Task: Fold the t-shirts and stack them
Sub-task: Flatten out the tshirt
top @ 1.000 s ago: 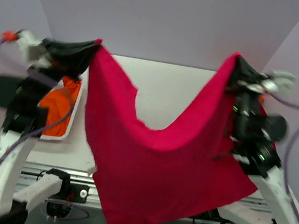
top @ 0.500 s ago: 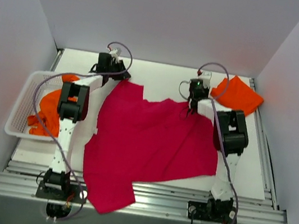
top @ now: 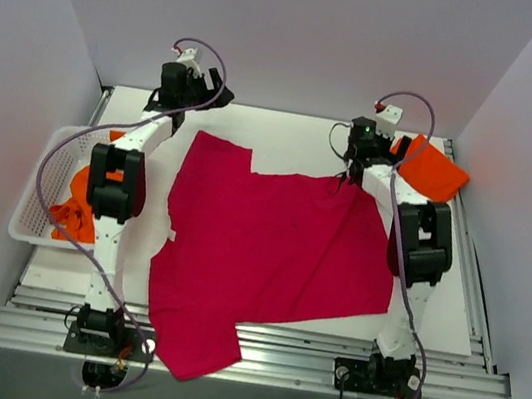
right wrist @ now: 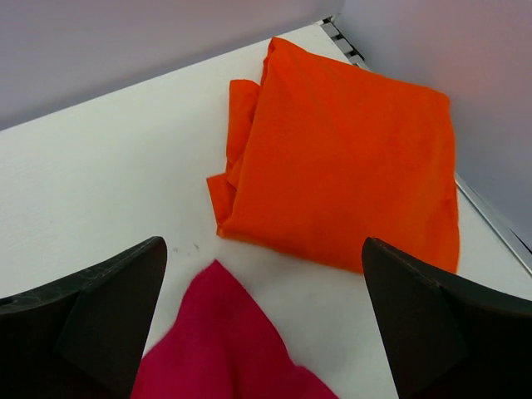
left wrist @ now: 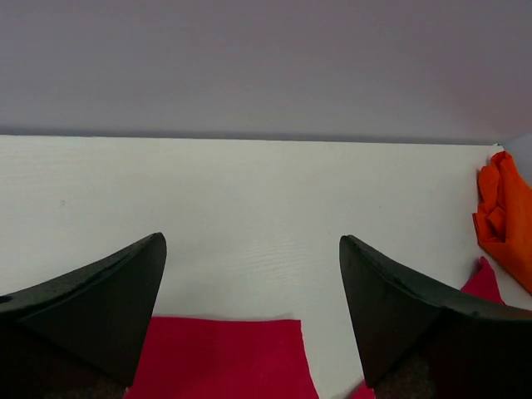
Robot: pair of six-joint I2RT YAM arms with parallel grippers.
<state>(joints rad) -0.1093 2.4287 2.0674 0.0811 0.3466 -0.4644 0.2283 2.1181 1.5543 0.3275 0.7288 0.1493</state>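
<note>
Crimson t-shirt [top: 268, 251] lies spread out; left gripper [left wrist: 249, 241] and right gripper [right wrist: 262, 241] hang spread, empty, at its far corners; folded orange t-shirt [right wrist: 341, 158] beside its far-right corner.

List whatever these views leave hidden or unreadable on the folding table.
1. Orange shirts in the basket: in the top view the left arm crosses them, so they cannot be counted.
2. Folded orange shirt: in the top view the right arm covers its left edge; the left wrist view cuts it off at the frame's right edge.
3. Crimson shirt: both wrist views show only corners, the rest lying below the frame.
</note>
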